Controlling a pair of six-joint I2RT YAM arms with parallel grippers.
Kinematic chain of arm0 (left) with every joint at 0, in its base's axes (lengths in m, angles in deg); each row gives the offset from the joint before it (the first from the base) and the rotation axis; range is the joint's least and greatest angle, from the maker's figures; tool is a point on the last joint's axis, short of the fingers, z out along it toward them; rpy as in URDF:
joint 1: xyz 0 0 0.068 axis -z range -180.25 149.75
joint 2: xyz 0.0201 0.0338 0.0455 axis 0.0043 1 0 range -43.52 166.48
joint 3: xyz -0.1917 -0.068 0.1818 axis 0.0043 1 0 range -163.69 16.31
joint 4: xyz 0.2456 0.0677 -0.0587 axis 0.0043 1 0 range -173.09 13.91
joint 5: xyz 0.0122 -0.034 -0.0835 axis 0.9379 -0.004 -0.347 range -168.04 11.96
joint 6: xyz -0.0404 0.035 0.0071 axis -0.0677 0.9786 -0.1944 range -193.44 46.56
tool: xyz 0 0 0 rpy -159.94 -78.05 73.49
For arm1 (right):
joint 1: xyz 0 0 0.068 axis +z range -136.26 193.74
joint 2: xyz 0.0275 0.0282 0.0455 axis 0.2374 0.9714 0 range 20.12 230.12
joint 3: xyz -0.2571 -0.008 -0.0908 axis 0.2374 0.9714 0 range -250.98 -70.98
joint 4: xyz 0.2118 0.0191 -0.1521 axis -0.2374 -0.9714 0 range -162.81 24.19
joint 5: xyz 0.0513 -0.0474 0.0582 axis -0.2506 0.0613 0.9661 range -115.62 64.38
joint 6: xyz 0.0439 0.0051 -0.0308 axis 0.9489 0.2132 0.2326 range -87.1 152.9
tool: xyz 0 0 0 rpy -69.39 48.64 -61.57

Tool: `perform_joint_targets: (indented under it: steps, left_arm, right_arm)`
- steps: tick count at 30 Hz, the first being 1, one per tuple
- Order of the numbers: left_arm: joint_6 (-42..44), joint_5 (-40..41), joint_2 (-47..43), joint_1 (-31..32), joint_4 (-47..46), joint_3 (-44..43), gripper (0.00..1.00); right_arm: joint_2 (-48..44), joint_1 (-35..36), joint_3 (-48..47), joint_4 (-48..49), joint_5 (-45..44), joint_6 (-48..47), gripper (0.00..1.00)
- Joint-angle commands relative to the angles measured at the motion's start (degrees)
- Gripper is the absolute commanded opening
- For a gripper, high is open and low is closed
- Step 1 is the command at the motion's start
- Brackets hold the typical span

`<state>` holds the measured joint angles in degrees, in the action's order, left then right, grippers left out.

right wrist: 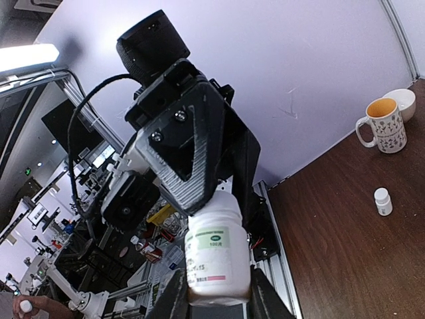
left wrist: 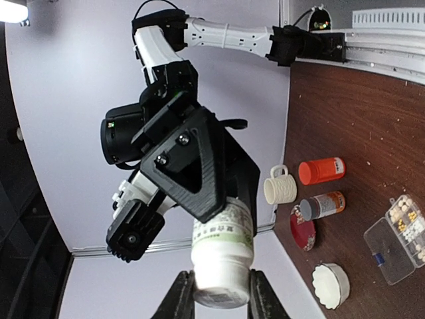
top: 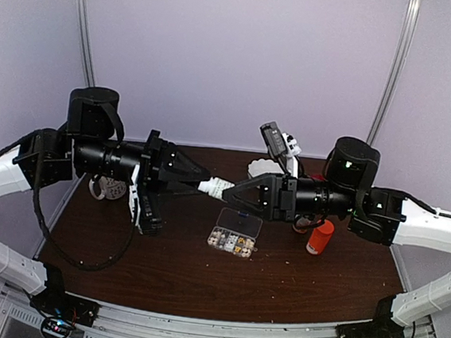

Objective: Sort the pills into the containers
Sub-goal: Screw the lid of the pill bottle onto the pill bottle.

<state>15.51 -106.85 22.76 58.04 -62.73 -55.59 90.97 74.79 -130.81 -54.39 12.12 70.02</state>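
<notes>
A white pill bottle [top: 217, 188] hangs level in the air above the table, held from both ends. My left gripper [top: 204, 184] is shut on its cap end [left wrist: 222, 286]. My right gripper [top: 235, 192] is shut on its base [right wrist: 218, 279], with the green label facing that camera. Below, on the brown table, lies the clear compartmented container [top: 235, 234], lid open, with tiny pale pills [top: 231, 240] in its cells. It also shows in the left wrist view as the organizer [left wrist: 398, 238] with pills [left wrist: 406, 214].
An orange bottle [top: 320, 236] lies right of the organizer, below my right arm. A white fluted dish [top: 261, 170] sits at the back. A patterned mug [top: 110, 187] stands at the left, a tiny white bottle [right wrist: 382, 201] near it. A red lid [left wrist: 303, 227] and a grey-capped bottle [left wrist: 322, 205] lie near a cream mug [left wrist: 280, 186].
</notes>
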Motion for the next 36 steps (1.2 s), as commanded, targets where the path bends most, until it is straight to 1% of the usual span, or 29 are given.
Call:
perform_joint_targets:
  steps: [1,2,3,4,5,6,7,8,9,10,13,16,18,21,23,24,25,26,28,29,32,34,36]
  left_arm:
    - [13.77,6.77,-1.23,1.22,-1.85,4.69,0.09]
    - [13.58,7.03,-1.70,1.36,-3.31,5.49,0.16]
    - [12.41,7.13,-2.02,1.35,-4.28,5.94,0.24]
    - [10.41,7.50,-2.15,1.37,-4.88,6.12,0.34]
    - [7.21,7.81,-2.38,1.39,-6.15,6.40,0.48]
    - [1.70,8.08,-2.80,1.33,-8.53,6.99,0.65]
    - [-3.56,8.26,-3.26,1.39,-10.85,7.45,0.76]
    - [-7.96,8.37,-3.92,1.36,-11.45,7.55,0.84]
    - [-10.84,8.46,-4.39,1.29,-11.03,7.56,0.94]
    - [-14.58,8.61,-4.85,1.38,-10.95,7.64,0.97]
    - [-26.17,7.78,-6.20,1.36,-11.33,7.86,0.98]
    - [-44.38,8.52,-7.43,1.36,-16.96,8.92,0.98]
    - [-57.47,11.58,-7.95,1.38,-18.83,8.38,0.98]
    - [-73.98,17.75,-7.87,1.32,-14.44,4.75,0.97]
    - [-83.66,19.76,-7.15,1.07,-9.33,1.43,0.98]
    - [-88.87,19.30,-6.88,0.75,-7.84,-0.53,0.98]
    - [-96.15,17.63,-6.63,0.21,-7.44,-1.17,0.97]
    - [-101.56,15.01,-6.30,-0.36,-7.51,-1.55,0.98]
    - [-110.05,10.10,-5.59,-1.29,-6.67,-2.55,0.98]
    - [-113.82,9.03,-5.29,-1.61,-5.75,-3.01,0.98]
    - [-122.92,6.27,-4.87,-2.96,-3.48,-3.57,0.97]
    - [-128.26,4.31,-4.67,-3.73,-3.17,-2.92,0.92]
    - [-131.44,1.85,-3.97,-4.05,-3.39,-2.71,0.89]
  right_arm:
    - [-2.53,-0.90,1.03,8.17,1.79,4.60,0.00]
    - [-2.55,-1.01,1.11,7.99,1.81,4.31,0.00]
    - [-2.60,-1.10,0.93,7.21,1.56,3.55,0.00]
    - [-2.71,-1.19,0.68,5.75,1.15,2.40,0.00]
    - [-2.85,-1.27,0.34,4.07,0.54,0.87,0.00]
    - [-3.09,-1.29,-0.12,1.81,-0.18,-1.02,0.00]
    - [-3.44,-1.37,-0.68,-0.86,-1.03,-3.33,0.00]
    - [-3.87,-1.38,-1.23,-4.55,-2.25,-6.19,0.00]
    - [-4.47,-1.52,-1.53,-6.98,-3.37,-8.59,0.00]
    - [-5.08,-1.69,-1.59,-8.43,-3.99,-11.12,0.00]
    - [-7.13,-2.07,-1.20,-10.78,-5.29,-18.69,0.00]
    - [-8.18,-2.02,-2.16,-14.89,-7.81,-27.98,0.00]
    - [-8.55,-2.08,-2.74,-16.42,-9.11,-33.93,0.00]
    - [-9.41,-1.92,-2.47,-16.05,-10.66,-42.88,0.00]
    - [-9.94,-1.70,-1.34,-14.31,-13.07,-48.35,0.00]
    - [-10.14,-1.40,-0.65,-13.02,-14.58,-51.13,0.00]
    - [-10.27,-1.07,-0.11,-12.01,-16.13,-55.19,0.00]
    - [-10.37,-0.65,0.55,-11.63,-17.41,-58.06,0.00]
    - [-10.34,0.24,1.46,-8.51,-19.11,-63.27,0.00]
    - [-10.31,0.69,1.86,-7.43,-20.43,-65.19,0.00]
    - [-10.16,1.85,2.61,-3.97,-22.76,-68.55,0.00]
    - [-9.93,2.72,2.66,-2.33,-23.24,-70.42,0.00]
    - [-9.49,3.73,2.32,-1.33,-24.02,-72.29,0.00]
